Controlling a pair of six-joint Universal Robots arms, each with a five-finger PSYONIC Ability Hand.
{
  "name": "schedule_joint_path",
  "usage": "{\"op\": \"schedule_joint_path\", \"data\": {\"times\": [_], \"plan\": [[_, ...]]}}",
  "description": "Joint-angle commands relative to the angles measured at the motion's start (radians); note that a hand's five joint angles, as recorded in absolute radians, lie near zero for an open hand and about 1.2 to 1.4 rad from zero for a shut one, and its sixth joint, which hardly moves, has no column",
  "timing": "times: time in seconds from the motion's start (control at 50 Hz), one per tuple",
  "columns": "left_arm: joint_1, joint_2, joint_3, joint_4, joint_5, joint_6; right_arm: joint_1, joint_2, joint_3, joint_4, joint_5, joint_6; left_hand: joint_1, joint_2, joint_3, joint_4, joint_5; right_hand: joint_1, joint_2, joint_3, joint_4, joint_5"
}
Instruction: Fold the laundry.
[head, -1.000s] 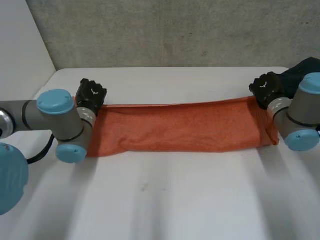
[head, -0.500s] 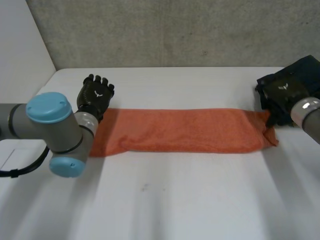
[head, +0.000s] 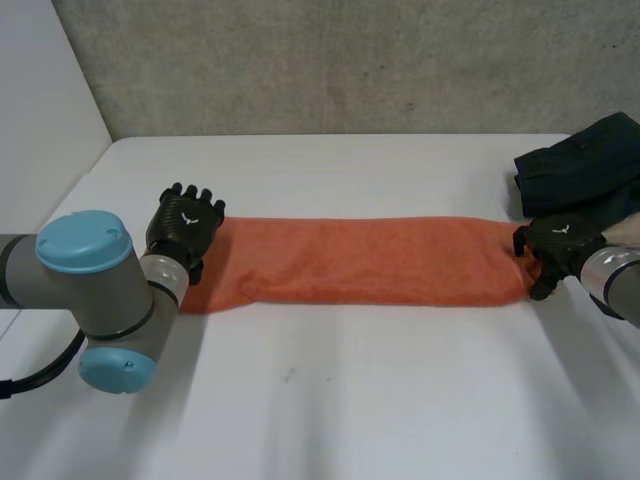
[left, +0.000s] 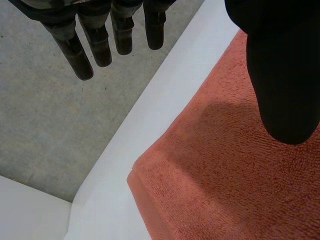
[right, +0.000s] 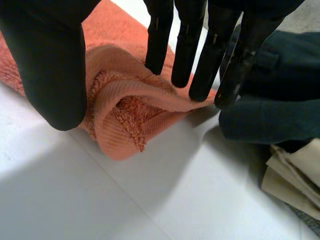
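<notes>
In its wrist view, the right robot hand's (right: 50, 60) straight fingers (right: 187, 50) touch the towel's (right: 125, 107) bunched end.

I am holding my left hand (head: 185, 225) over the left end of the orange towel (head: 360, 262), fingers (left: 95, 42) straight and well apart from the thumb (left: 285, 75). My right hand (head: 558, 243) is reaching down at the towel's right end, straight fingertips (right: 187, 45) touching its fold, thumb (right: 50, 65) spread wide.
</notes>
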Motion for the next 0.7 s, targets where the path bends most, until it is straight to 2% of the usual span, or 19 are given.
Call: {"op": "schedule_joint_path", "data": {"times": [0.02, 0.14, 0.22, 0.32, 0.4, 0.46, 0.52, 0.6, 0.62, 0.68, 0.7], "plan": [[0.001, 0.004, 0.000, 0.000, 0.001, 0.001, 0.002, 0.035, -0.030, 0.003, 0.012, 0.000, -0.016, -0.026, -0.034, -0.028, -0.045, 0.843, 0.756, 0.756, 0.758, 0.778], [-0.001, 0.021, -0.008, -0.001, 0.000, 0.001, -0.029, -0.023, 0.012, 0.017, 0.018, -0.003, -0.016, -0.026, -0.034, -0.028, -0.045, 0.844, 0.757, 0.757, 0.759, 0.779], [-0.001, 0.050, -0.029, -0.001, 0.000, 0.001, -0.113, -0.112, 0.097, 0.026, 0.013, -0.049, -0.016, -0.026, -0.034, -0.028, -0.045, 0.844, 0.757, 0.757, 0.759, 0.779], [0.001, 0.087, -0.058, -0.001, 0.001, 0.001, -0.289, -0.186, 0.168, 0.041, 0.019, -0.251, -0.016, -0.026, -0.034, -0.028, -0.045, 0.844, 0.757, 0.757, 0.759, 0.779], [0.002, 0.116, -0.089, -0.001, 0.001, 0.002, -0.374, -0.190, 0.171, 0.090, 0.026, -0.396, -0.016, -0.026, -0.034, -0.028, -0.045, 0.844, 0.757, 0.757, 0.759, 0.779], [0.004, 0.142, -0.110, -0.003, 0.001, 0.002, -0.392, -0.198, 0.162, 0.109, 0.039, -0.433, -0.016, -0.026, -0.034, -0.028, -0.045, 0.844, 0.757, 0.757, 0.759, 0.779], [0.004, 0.167, -0.133, -0.003, 0.003, 0.002, -0.383, -0.242, 0.151, 0.120, 0.047, -0.433, -0.016, -0.026, -0.034, -0.028, -0.045, 0.844, 0.757, 0.757, 0.759, 0.779], [0.005, 0.196, -0.155, -0.003, 0.003, 0.002, -0.304, -0.327, 0.151, 0.110, 0.035, -0.418, -0.016, -0.026, -0.034, -0.028, -0.045, 0.844, 0.757, 0.757, 0.759, 0.779], [0.005, 0.208, -0.159, -0.003, 0.003, 0.002, -0.228, -0.351, 0.145, 0.104, 0.029, -0.402, -0.016, -0.026, -0.034, -0.028, -0.045, 0.844, 0.757, 0.757, 0.759, 0.779], [0.007, 0.223, -0.166, -0.003, 0.003, 0.002, -0.117, -0.376, 0.133, 0.078, 0.023, -0.376, -0.016, -0.026, -0.034, -0.028, -0.045, 0.844, 0.757, 0.757, 0.759, 0.779], [0.007, 0.233, -0.166, -0.003, 0.004, 0.002, -0.037, -0.388, 0.128, 0.054, 0.015, -0.364, -0.016, -0.026, -0.034, -0.028, -0.045, 0.844, 0.757, 0.757, 0.759, 0.779]]}}
